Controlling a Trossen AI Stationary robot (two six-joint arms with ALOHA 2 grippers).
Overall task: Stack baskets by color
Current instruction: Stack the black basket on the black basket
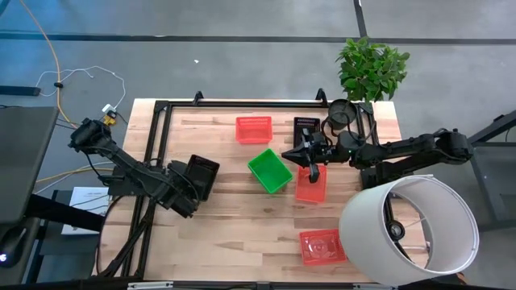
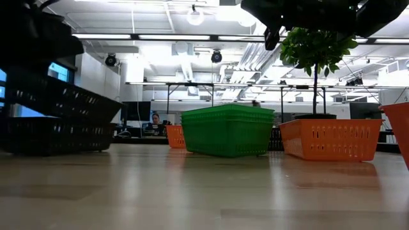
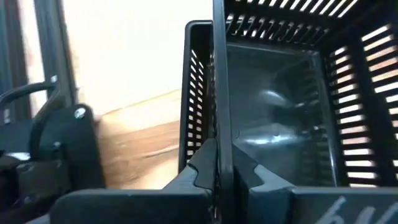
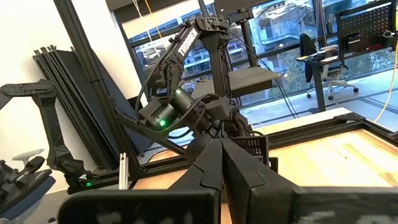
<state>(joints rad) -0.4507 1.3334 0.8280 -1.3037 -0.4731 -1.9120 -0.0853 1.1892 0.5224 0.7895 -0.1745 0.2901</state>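
The baskets are small, shallow and rectangular, with thin vertical slots cut through their plastic walls and plain solid floors.

A black basket (image 1: 201, 176) sits toward the left side of the bench (image 1: 226, 234). The left gripper (image 1: 187, 184) is clamped on its wall, the two fingers pinching the thin rim between them. In the left wrist view the glossy floor of this black basket (image 3: 280, 124) shows, with light coming through the slots.

A bright green basket (image 1: 269, 170) lies turned at an angle near the middle of the bench. A red basket (image 1: 253, 129) stands near the far edge, a second red basket (image 1: 311, 185) lies just right of the green one, and a third red basket (image 1: 322, 246) rests near the front edge beside the white lampshade (image 1: 409, 230). Another black basket (image 1: 305, 127) stands at the far edge, right of the first red one.

The right gripper (image 1: 313, 167) hangs over the second red basket's far end, its fingers pressed together on nothing. A potted plant (image 1: 371, 68) stands at the far right corner.
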